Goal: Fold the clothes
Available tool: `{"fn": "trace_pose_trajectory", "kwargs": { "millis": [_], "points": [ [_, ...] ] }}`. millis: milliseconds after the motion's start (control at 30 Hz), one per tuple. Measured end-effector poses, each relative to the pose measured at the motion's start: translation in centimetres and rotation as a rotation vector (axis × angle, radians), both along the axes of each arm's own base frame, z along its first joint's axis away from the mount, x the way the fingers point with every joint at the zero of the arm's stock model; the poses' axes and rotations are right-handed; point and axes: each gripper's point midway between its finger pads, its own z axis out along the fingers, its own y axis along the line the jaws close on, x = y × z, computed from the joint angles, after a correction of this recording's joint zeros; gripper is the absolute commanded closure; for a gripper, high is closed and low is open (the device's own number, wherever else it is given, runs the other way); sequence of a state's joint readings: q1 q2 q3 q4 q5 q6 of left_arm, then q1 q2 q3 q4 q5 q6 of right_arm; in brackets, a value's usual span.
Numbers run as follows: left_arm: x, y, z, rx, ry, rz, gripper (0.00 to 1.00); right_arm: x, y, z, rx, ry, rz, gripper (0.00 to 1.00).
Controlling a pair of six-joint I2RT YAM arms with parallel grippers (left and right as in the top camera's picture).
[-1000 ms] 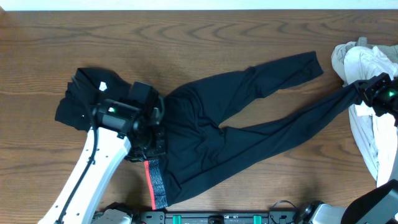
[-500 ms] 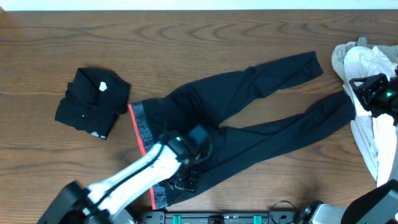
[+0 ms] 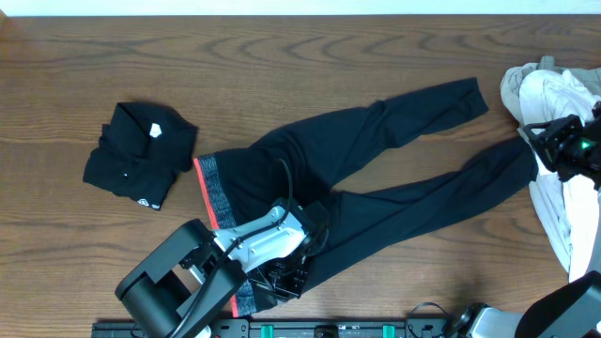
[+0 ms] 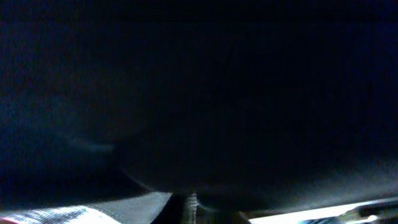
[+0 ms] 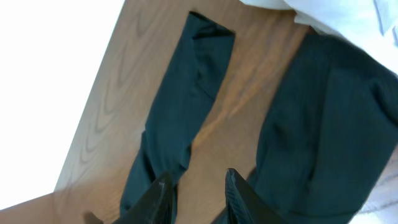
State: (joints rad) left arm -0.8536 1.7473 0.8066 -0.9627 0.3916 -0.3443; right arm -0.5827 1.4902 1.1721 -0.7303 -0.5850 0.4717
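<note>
Brown wood desk point(image 3: 300, 56) carries the pants point(image 3: 376, 160) spread across its middle, waistband point(image 3: 214, 192) toward the front edge, legs running to the right edge. My left gripper point(image 3: 282, 277) sits low over them near the front edge; its camera shows only dark fabric, and the gripper is nearly shut. My right gripper point(image 5: 198, 175) hangs parted and empty over a cuff by the right edge.

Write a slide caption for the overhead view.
Black pants spread on the table, left gripper near the waistband, right gripper by one cuff.
</note>
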Motion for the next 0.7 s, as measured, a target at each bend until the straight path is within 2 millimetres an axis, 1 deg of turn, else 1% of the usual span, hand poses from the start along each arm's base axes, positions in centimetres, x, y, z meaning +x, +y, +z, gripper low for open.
{"fn": "trace_pose_trajectory", "kwargs": {
  "millis": [100, 200, 267, 367, 433, 533, 567, 633, 700],
  "points": [
    [-0.4, 0.4, 0.3, 0.016, 0.019, -0.001, 0.94, -1.2, 0.1, -0.9, -0.014, 0.065, 0.008, 0.75],
    [-0.6, 1.0, 1.3, 0.050, 0.048, 0.013, 0.94, -3.0, -0.1, -2.2, -0.054, 0.166, 0.005, 0.78],
    [-0.2, 1.3, 2.2, 0.062, 0.044, 0.025, 0.94, -4.2, -0.5, -3.0, -0.085, 0.227, -0.001, 0.78],
    [1.4, 1.6, 4.0, 0.060, -0.015, 0.043, 0.94, -5.4, -1.5, -3.9, -0.147, 0.304, -0.017, 0.78],
    [2.7, 1.7, 5.2, 0.040, -0.070, 0.067, 0.94, -5.8, -2.1, -4.7, -0.173, 0.343, -0.024, 0.73],
    [4.7, 2.0, 6.7, -0.003, -0.157, 0.124, 0.94, -6.3, -2.5, -6.7, -0.172, 0.416, -0.019, 0.62],
    [5.2, 2.2, 7.0, -0.012, -0.181, 0.142, 0.94, -6.5, -2.5, -7.5, -0.166, 0.441, -0.013, 0.60],
    [5.9, 2.7, 7.6, -0.020, -0.211, 0.174, 0.94, -6.7, -2.6, -9.1, -0.152, 0.487, -0.003, 0.59],
    [6.3, 3.2, 7.9, -0.025, -0.228, 0.206, 0.94, -6.4, -2.9, -10.7, -0.141, 0.510, 0.003, 0.60]
  ]
}}
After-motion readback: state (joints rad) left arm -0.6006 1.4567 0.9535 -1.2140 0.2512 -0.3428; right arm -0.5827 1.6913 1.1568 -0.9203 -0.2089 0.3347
